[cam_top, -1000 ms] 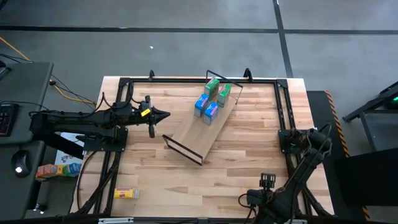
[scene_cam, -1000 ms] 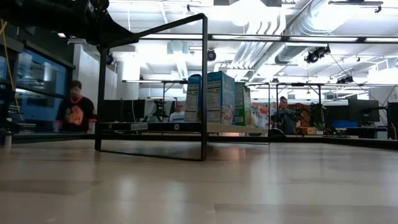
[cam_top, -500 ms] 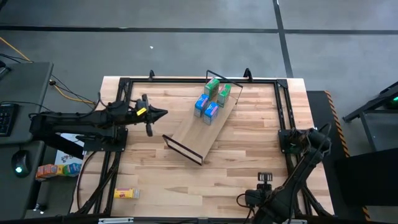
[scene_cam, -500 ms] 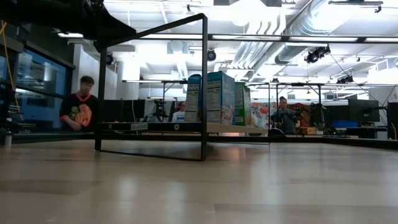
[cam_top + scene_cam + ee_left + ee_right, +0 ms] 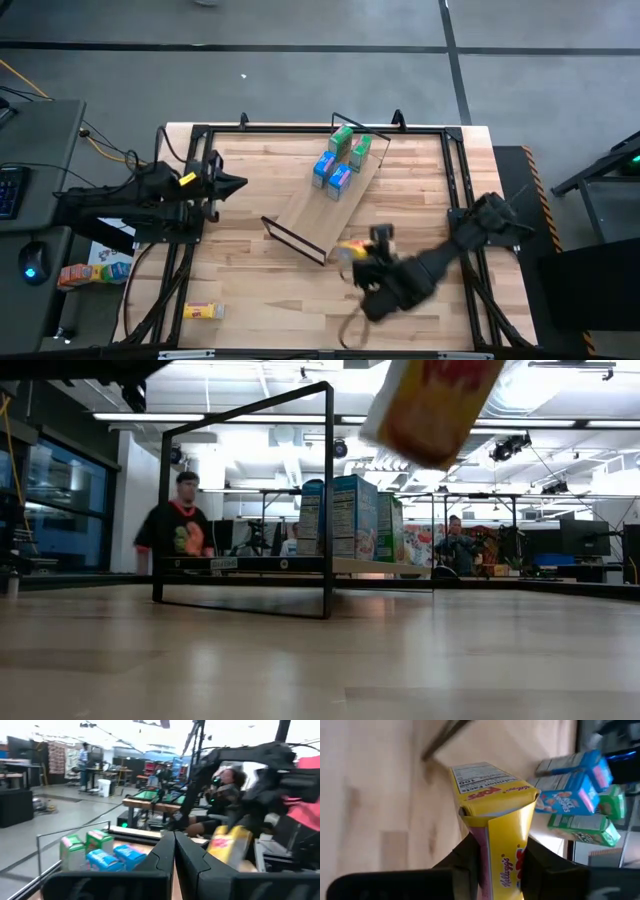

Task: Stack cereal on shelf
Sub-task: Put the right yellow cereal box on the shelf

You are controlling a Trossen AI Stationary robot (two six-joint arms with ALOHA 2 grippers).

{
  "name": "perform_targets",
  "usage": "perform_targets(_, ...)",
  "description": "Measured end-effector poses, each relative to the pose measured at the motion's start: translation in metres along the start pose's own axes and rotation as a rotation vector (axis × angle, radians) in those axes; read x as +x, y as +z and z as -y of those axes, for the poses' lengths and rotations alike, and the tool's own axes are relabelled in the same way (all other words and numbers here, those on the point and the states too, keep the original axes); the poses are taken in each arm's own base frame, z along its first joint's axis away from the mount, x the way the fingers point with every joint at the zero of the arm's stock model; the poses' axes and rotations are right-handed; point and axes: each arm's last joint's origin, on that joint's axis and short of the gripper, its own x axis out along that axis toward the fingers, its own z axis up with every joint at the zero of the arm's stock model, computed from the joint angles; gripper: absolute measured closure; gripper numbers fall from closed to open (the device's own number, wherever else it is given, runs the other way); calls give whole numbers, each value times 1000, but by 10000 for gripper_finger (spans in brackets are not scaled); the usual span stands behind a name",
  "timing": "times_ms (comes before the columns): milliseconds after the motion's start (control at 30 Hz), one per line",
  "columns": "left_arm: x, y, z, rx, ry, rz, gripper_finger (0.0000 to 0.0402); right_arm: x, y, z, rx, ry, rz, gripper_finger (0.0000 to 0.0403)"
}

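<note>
My right gripper [image 5: 362, 256] hangs over the table's near middle, shut on a yellow cereal box with red print [image 5: 492, 815], which shows high in the low view [image 5: 430, 400]. The shelf [image 5: 318, 208] lies slantwise mid-table; two green boxes [image 5: 350, 143] and two blue boxes [image 5: 331, 173] stand upright on its far end. A second yellow box [image 5: 203, 311] lies flat at the near left corner. My left gripper [image 5: 238, 183] is shut, holds nothing and hovers at the table's left side. My right gripper pinches the yellow box between its two fingers, one on each of two opposite faces [image 5: 485, 851], at the end nearest the wrist. The fingers slant down from the table's right side. The box is lifted clear of the table and hangs tilted.
The shelf's black wire end frame [image 5: 328, 500] rises at its near end, close to the carried box. Black rails [image 5: 300, 128] run along the table's far, left and right edges. People stand in the room beyond the table [image 5: 180, 525].
My right gripper has risen from the table's near edge and swung toward the shelf's near end, turning as it went; it now carries a yellow box clear of the table. My left gripper has drawn back toward the table's left edge.
</note>
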Motion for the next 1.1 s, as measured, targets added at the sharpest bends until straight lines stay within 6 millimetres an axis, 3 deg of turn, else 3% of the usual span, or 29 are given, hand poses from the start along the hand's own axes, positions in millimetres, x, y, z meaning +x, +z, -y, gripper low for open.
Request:
perform_targets(267,-3,0,4,-4,-36,-6,398,55,18,68,-139,41,-161,327)
perform_targets(367,-3,0,4,-5,-38,-7,398,73,27,83,-188,151,-139,327)
perform_targets(700,-3,0,3,-3,-20,-5,398,101,38,109,-352,288,-56,327)
perform_targets(933,-2,-1,3,6,-17,-11,398,128,43,106,-519,352,-61,327)
perform_targets(1100,0,-2,3,8,-13,-21,398,143,48,111,-513,336,-48,327)
